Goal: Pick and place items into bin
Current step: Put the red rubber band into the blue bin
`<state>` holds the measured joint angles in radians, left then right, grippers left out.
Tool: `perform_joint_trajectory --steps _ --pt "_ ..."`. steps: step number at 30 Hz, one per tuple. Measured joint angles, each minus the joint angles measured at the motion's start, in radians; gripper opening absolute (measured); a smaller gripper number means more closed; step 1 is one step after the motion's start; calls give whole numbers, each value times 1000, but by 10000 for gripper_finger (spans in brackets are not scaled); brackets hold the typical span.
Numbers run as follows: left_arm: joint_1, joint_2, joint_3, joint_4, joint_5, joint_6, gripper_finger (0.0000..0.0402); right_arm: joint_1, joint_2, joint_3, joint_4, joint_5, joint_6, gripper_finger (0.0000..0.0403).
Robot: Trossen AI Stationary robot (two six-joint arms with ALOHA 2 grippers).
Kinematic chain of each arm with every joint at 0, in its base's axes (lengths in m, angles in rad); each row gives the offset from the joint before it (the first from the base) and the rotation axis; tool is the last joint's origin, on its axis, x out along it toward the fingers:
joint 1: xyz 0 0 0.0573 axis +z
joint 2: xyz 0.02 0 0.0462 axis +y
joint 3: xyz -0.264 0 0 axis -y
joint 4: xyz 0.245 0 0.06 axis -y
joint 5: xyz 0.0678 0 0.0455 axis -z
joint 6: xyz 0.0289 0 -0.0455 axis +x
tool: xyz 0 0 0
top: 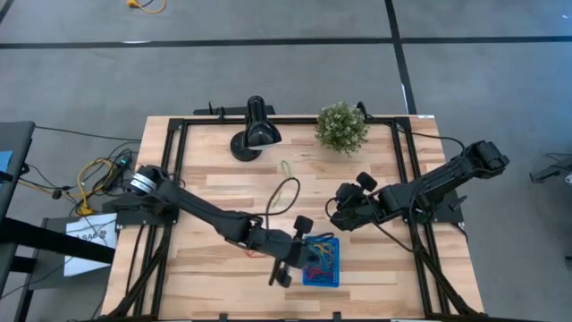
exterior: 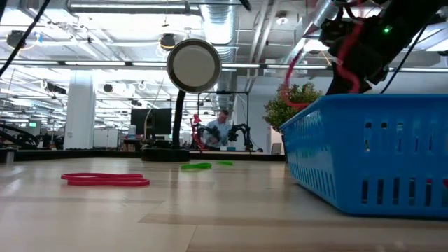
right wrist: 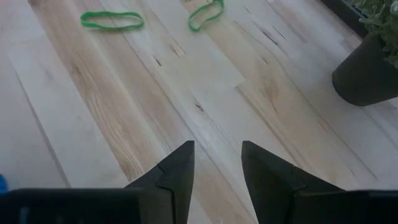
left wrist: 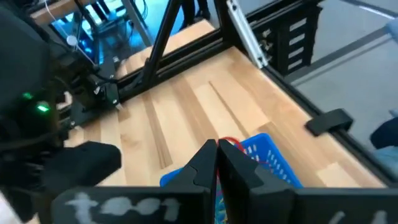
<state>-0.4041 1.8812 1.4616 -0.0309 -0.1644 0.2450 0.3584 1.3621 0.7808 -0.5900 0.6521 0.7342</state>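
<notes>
Bin (top: 323, 279), blue, sits lower centre of the high view, already holding a tangle of coloured bands (top: 320, 259). Left gripper (top: 295, 250) is at the bin's left rim, fingers (left wrist: 208, 163) pressed together; a red band (left wrist: 231, 144) shows right at the tips over the bin wall (left wrist: 261, 149), looks pinched, can't fully confirm.

Loose items on the table: red band (exterior: 105, 179) lower left of the low view, two green bands (right wrist: 112, 20) (right wrist: 206, 15) along the top edge of the right wrist view, a pale one (top: 286, 167) above centre in the high view.

Right gripper (top: 342, 207) hovers over bare wood right of centre, jaws parted, holding nothing.

Step in hand, as I read it: drop the red band in the bin. To do it well:
- carry the tips clear past the rim before opening, so the limp loop doesn't drape over the wall
- open fully, lift straight up
- keep right arm away from the bin; send it to the green pair.
</notes>
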Motion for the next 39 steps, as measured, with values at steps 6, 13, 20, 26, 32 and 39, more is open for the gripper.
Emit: perform_joint_trajectory --steps 6,13,20,26,32,39 --pt "33 69 0 44 -1 21 0 0 0 0 5 0 0 129" --pt "57 69 -1 -19 58 21 6 0 0 0 3 0 0 129" --pt "56 69 -1 -40 63 21 57 0 0 0 3 0 0 129" --pt "50 64 -1 -64 43 -44 100 0 0 0 3 0 0 129" --pt "50 -35 56 -471 -111 -113 103 0 0 0 -2 0 0 129" --pt "50 -135 249 -1162 -355 -351 88 0 0 0 -2 0 0 129"
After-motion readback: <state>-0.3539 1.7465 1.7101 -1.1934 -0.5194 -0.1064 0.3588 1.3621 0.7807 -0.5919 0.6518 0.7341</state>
